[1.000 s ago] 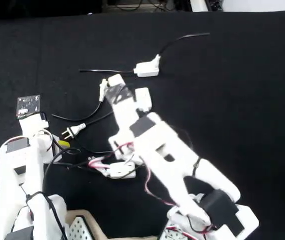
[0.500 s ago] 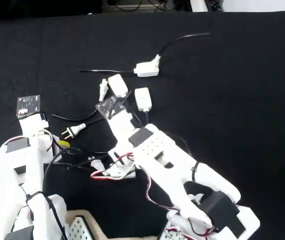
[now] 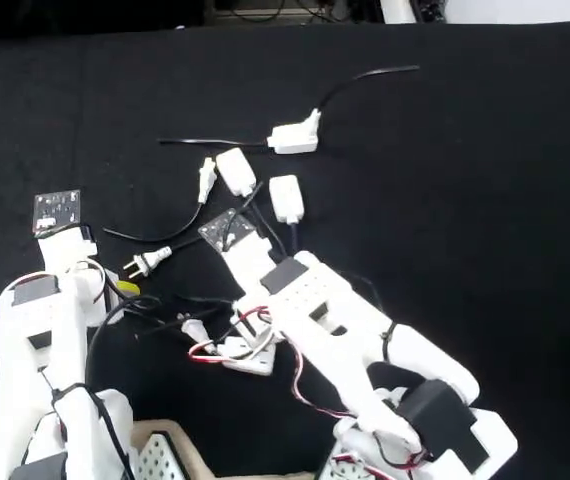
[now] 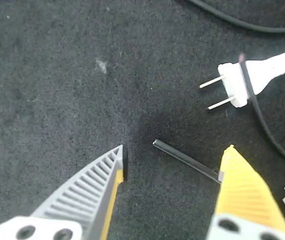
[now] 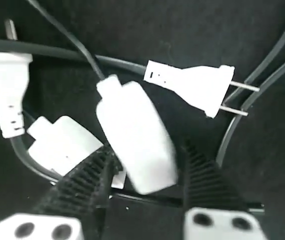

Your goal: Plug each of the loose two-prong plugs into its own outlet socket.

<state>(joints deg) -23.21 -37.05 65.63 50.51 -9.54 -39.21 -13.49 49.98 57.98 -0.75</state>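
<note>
Two white outlet sockets (image 3: 235, 170) (image 3: 285, 197) lie side by side mid-table, and a third socket (image 3: 293, 138) sits farther back. One loose plug (image 3: 206, 178) lies beside them; another plug (image 3: 148, 262) lies nearer the left arm. My right gripper (image 3: 230, 228) is closing around another socket, nearer the near edge. In its wrist view a socket (image 5: 136, 145) shows in the gap of the right gripper (image 5: 147, 155), with a plug (image 5: 197, 90) beyond. My left gripper (image 4: 172, 155) stands open over the mat, with the plug (image 4: 252, 82) ahead, prongs toward it.
Black cables (image 3: 155, 238) trail across the black mat between the plugs and sockets. A loose cable end (image 4: 182, 155) lies between the left fingers. A small circuit board (image 3: 57, 210) sits on the left arm. A perforated box (image 3: 160, 455) stands at the near edge.
My right gripper has drawn back toward the near edge, uncovering the socket it was over. The left arm has not moved.
</note>
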